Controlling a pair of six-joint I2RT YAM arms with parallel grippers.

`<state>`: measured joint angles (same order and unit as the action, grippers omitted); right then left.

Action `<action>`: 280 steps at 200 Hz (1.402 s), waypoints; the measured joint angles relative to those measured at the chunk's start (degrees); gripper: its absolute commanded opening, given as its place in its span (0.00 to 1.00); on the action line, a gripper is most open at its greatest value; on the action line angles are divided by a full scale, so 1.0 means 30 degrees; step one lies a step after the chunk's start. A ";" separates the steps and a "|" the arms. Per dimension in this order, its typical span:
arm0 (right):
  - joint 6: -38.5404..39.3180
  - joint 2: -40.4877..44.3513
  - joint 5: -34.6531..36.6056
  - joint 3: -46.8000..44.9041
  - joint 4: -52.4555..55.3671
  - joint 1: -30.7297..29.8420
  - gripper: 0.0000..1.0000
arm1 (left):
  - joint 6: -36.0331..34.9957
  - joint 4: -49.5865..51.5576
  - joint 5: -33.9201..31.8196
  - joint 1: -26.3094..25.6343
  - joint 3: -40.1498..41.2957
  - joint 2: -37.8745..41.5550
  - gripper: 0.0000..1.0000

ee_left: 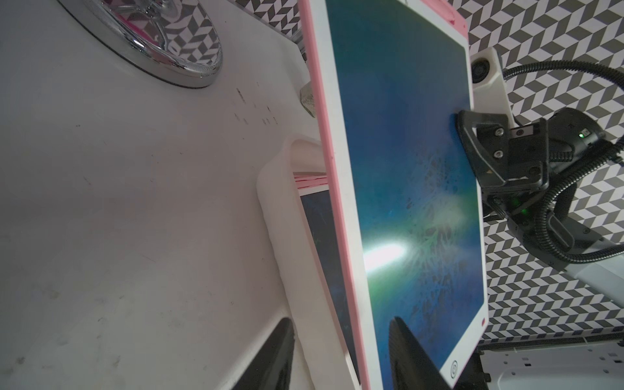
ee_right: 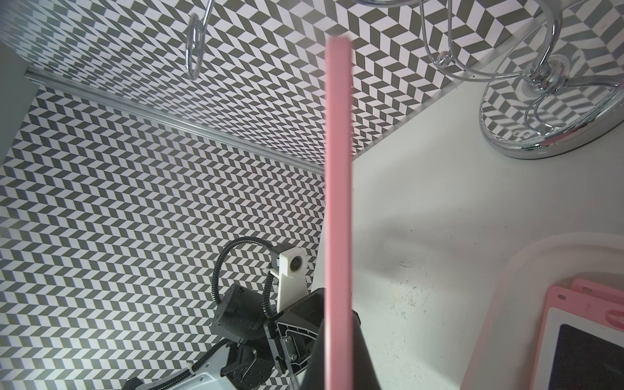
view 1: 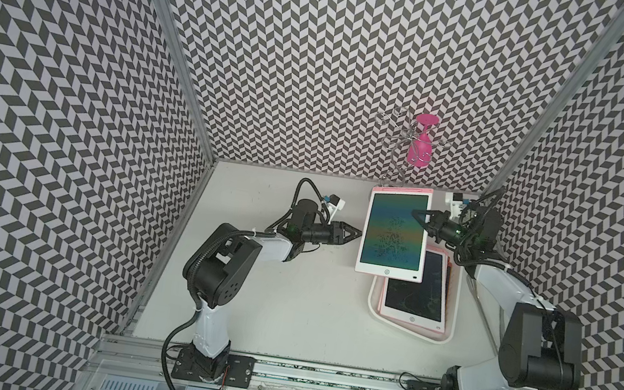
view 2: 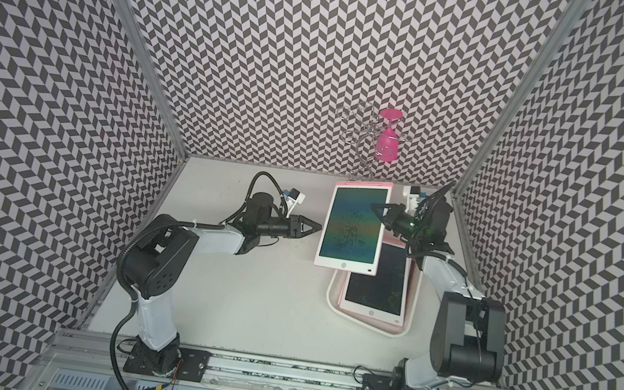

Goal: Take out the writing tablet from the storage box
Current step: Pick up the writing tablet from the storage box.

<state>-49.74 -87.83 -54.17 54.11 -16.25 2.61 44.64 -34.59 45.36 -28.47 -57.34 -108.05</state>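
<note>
My right gripper is shut on the right edge of a writing tablet, white-framed with a pink back and a dark blue-green screen. It holds the tablet in the air, over the far end of the white storage box. In the right wrist view the tablet's pink edge runs out from between the jaws. Another tablet lies in the box on a pink stack. My left gripper is open at the lifted tablet's left edge, one finger over the screen, one below.
A chrome wire rack with a pink wine glass hung upside down stands at the back, just behind the lifted tablet. Patterned walls close in the back and both sides. The right wall is close behind the right arm.
</note>
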 measured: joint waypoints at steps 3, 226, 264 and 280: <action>-0.0022 -0.0007 -0.0007 -0.0015 -0.0044 -0.0022 0.00 | 0.0029 -0.0036 0.0022 0.0000 0.0000 -0.0036 0.48; 0.2215 -0.1756 -0.0248 -0.0226 -0.0546 -0.0291 0.39 | 0.3810 -0.5166 0.4000 -0.0189 -0.1326 -0.2433 0.00; 0.2812 -0.1894 -0.0255 -0.0233 0.0204 -0.0102 0.45 | 0.4663 -0.6761 0.4415 -0.0255 -0.1326 -0.3177 0.00; 0.2973 -0.1909 -0.0255 -0.0240 0.0554 0.0102 0.48 | 0.4874 -0.7227 0.4568 -0.0262 -0.1326 -0.3490 0.00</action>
<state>-40.82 -93.56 -54.94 53.39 -14.59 2.92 59.27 -56.27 59.07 -29.26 -61.32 -118.52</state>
